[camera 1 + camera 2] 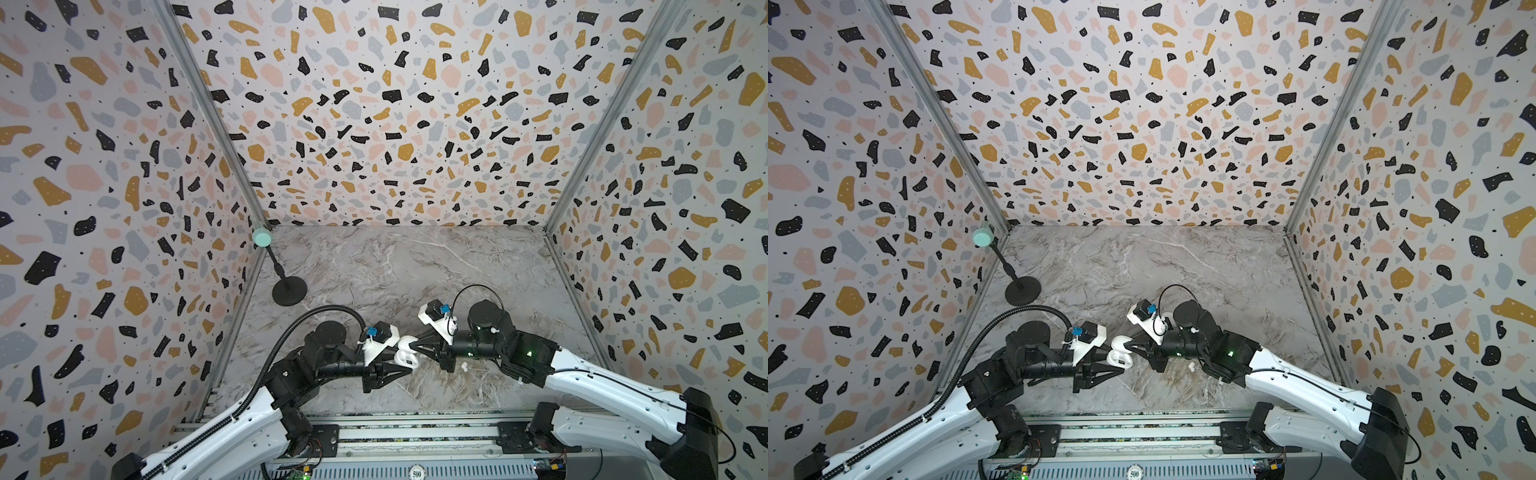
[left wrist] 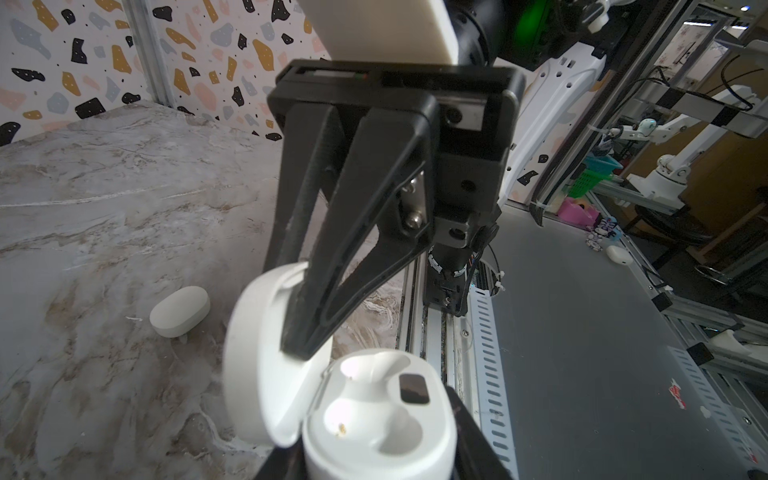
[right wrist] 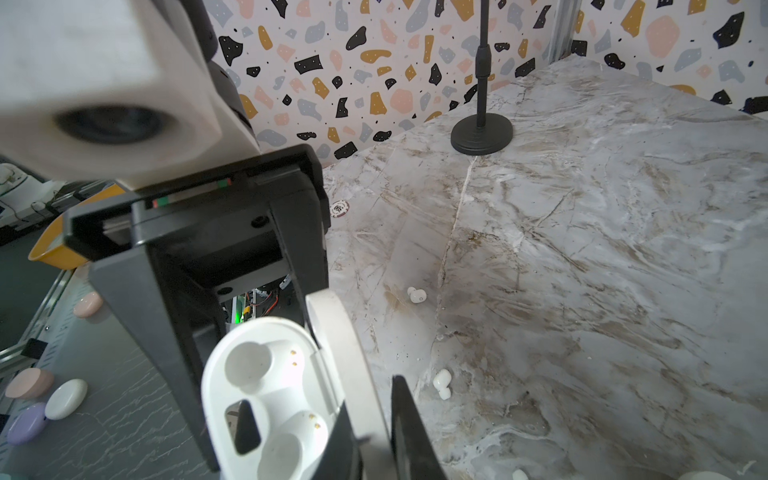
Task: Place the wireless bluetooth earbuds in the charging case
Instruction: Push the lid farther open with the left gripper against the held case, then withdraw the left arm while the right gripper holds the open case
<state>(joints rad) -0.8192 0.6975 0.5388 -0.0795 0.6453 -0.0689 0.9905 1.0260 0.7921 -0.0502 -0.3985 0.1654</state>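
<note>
White oval plastic charging case [image 3: 212, 386], hinged lid [image 3: 345, 332] swung upright; both moulded wells bare, small gold contact pins showing. Right gripper [image 3: 374, 432]: black fingers pinch the lid, one on each face. Left gripper [image 3: 262, 374]: black fingers clamped across the case base. Grey-brown marble tabletop [image 3: 602, 249] carries a small white bean-shaped plastic earbud [image 3: 417, 295] and a second earbud [image 3: 442, 383], apart from each other and from the case. Black round-based microphone stand [image 3: 481, 135] beside the terrazzo-patterned wall [image 3: 374, 62]. Round printed chip [image 3: 340, 208] at the marble's edge. Off the table: pink, white and lilac pebble-shaped cases [image 3: 66, 399] on a grey surface.
</note>
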